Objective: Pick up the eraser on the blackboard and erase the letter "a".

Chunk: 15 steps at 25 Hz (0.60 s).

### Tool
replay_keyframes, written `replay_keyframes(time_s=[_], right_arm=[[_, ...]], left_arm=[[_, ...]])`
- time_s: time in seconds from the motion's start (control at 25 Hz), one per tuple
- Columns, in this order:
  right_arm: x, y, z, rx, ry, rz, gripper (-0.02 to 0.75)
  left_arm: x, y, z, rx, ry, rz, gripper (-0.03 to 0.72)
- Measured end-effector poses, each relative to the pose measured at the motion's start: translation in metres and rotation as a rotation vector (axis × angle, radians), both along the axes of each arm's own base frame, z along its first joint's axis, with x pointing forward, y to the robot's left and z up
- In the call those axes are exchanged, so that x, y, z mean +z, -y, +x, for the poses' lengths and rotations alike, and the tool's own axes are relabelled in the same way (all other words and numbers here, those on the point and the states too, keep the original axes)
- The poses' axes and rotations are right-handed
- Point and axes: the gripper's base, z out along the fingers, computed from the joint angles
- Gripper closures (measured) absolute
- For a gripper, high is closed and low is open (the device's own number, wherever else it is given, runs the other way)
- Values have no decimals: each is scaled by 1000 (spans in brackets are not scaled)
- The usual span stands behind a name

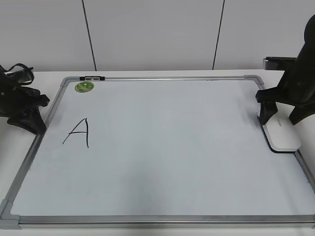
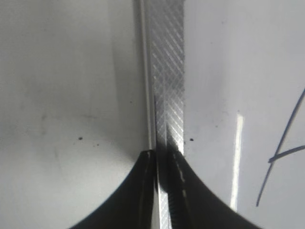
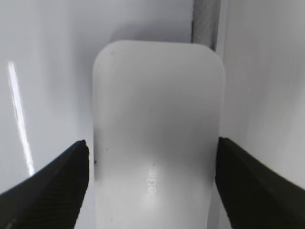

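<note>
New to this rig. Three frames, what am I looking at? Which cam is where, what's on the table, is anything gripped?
It is a two-arm robot; each arm ends in a gripper with a camera on its wrist.

The wide picture is an outside camera looking down at a slant on a whiteboard lying flat on a table. On it are a handwritten capital "A", a green sticker and, at the right edge, a white eraser.

The left wrist picture shows the left gripper with its fingers closed on the board's metal frame, holding it.

The right wrist picture looks straight down on the eraser. The right gripper is open, one finger on each side of the eraser, with small gaps showing. So only the frame is gripped. No small "a" is visible.
</note>
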Motion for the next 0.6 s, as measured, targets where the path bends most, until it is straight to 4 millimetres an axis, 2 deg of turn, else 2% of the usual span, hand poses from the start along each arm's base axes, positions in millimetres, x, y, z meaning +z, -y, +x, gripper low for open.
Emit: replay_keyframes(time_s=[0.28,0.4,0.6], right_arm=[[29,0,9,10,-18,4,116],[39,0,9,15,-46,6,116],[58,-1,5,29,-20,5,125]], left_arm=[[0,0,0,-1,0,2,596],[0,0,0,-4,-2,5,522],[1,-3,-4,-37,-25,35,308]])
